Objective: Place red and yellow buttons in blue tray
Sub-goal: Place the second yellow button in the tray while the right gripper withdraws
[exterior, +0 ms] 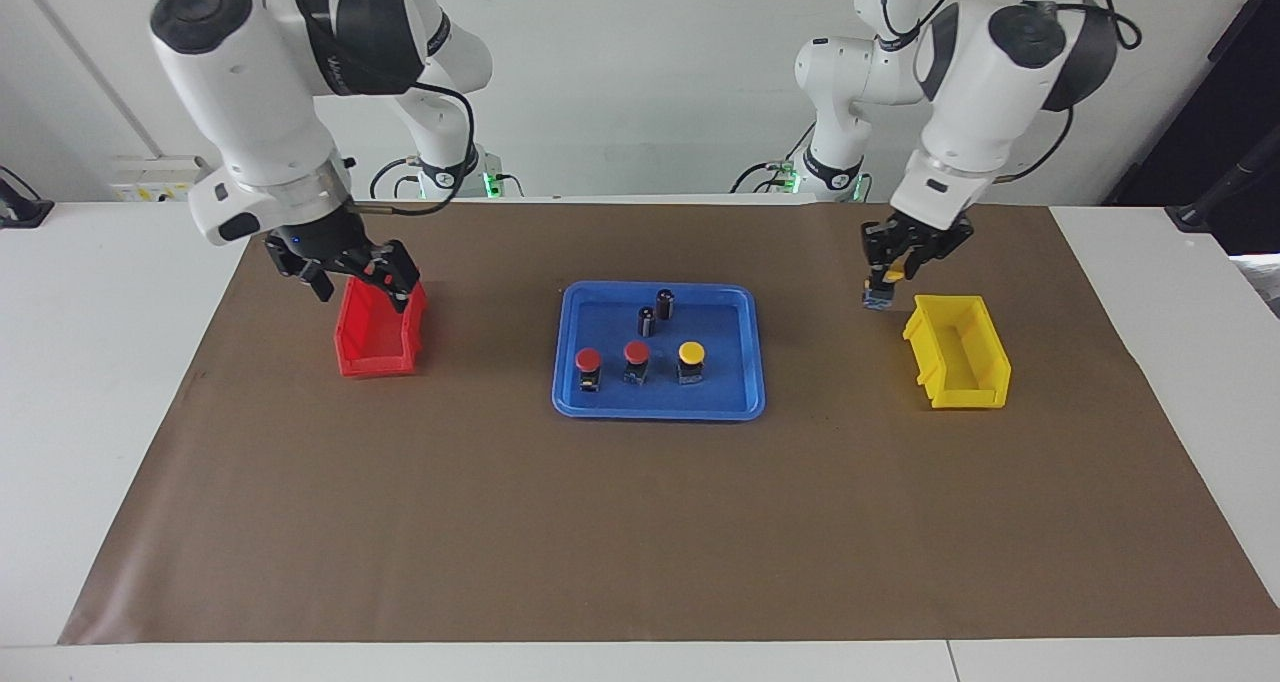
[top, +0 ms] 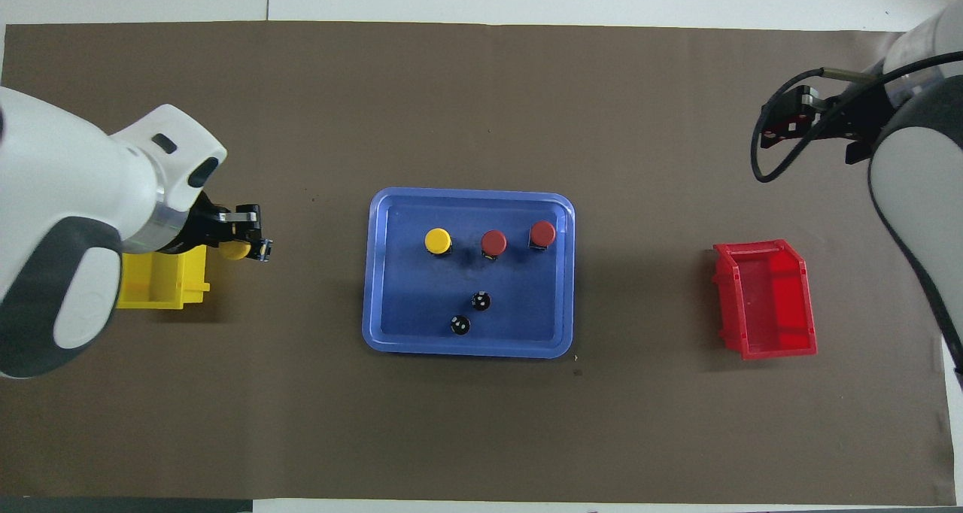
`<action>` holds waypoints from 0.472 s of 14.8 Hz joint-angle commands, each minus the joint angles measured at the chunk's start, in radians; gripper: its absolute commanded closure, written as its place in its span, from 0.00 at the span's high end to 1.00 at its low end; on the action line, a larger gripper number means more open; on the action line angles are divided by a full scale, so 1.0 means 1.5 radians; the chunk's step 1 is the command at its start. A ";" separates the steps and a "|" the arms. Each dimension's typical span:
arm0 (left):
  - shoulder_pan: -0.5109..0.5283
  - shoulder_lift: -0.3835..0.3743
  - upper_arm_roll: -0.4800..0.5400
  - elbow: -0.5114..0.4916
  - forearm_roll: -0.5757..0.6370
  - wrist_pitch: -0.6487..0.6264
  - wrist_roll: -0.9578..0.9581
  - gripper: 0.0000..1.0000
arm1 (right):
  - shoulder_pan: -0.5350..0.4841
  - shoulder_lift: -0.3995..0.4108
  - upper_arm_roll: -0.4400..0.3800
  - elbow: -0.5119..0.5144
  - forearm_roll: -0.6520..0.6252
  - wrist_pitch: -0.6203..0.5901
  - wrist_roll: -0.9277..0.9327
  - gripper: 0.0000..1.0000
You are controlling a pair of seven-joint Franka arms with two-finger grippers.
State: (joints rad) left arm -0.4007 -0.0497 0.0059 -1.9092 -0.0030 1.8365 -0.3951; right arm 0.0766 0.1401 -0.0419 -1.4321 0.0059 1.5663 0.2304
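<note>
From the facing view, this looks like the last button of the four. The blue tray (exterior: 752, 362) already has two red buttons (exterior: 588, 363) and one yellow button (exterior: 691, 355) sitting in a row, with two dark capless cylinders (exterior: 665, 303) nearer the robots. The left gripper (exterior: 880, 287) hangs up in the air just beside the yellow bin (exterior: 960, 365), fingers pinched tight on the second yellow button (exterior: 879, 296), which sits clear of the bin. So the step in hand is the carry: next it probably has to swing over the tray, find a bare patch and lower without knocking the others. The right gripper (exterior: 360, 277) is moving near the red bin (exterior: 378, 334), jaws spread wide, nothing in them.

Overhead view tells the same story. The left gripper (top: 252, 246) has the held button's yellow cap (top: 236, 250) peeking out at the yellow bin's (top: 162, 286) edge. Tray (top: 376, 272) holds three capped buttons. Right gripper (top: 786, 122) is just off the red bin (top: 767, 302), empty.
</note>
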 commanded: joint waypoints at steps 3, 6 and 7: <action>-0.101 0.095 0.012 -0.012 -0.017 0.146 -0.123 0.01 | -0.086 -0.055 0.009 -0.015 -0.008 -0.039 -0.132 1.00; -0.105 0.127 0.011 -0.018 -0.018 0.183 -0.124 0.01 | -0.110 -0.085 0.011 -0.067 -0.007 -0.028 -0.158 1.00; -0.114 0.137 0.012 -0.018 -0.019 0.194 -0.126 0.01 | -0.106 -0.090 0.010 -0.075 -0.007 -0.024 -0.158 1.00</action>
State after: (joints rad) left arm -0.5498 0.1431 0.0055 -1.9297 -0.0136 2.0905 -0.5781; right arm -0.0796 0.0524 -0.0421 -1.4674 0.0057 1.5067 0.0092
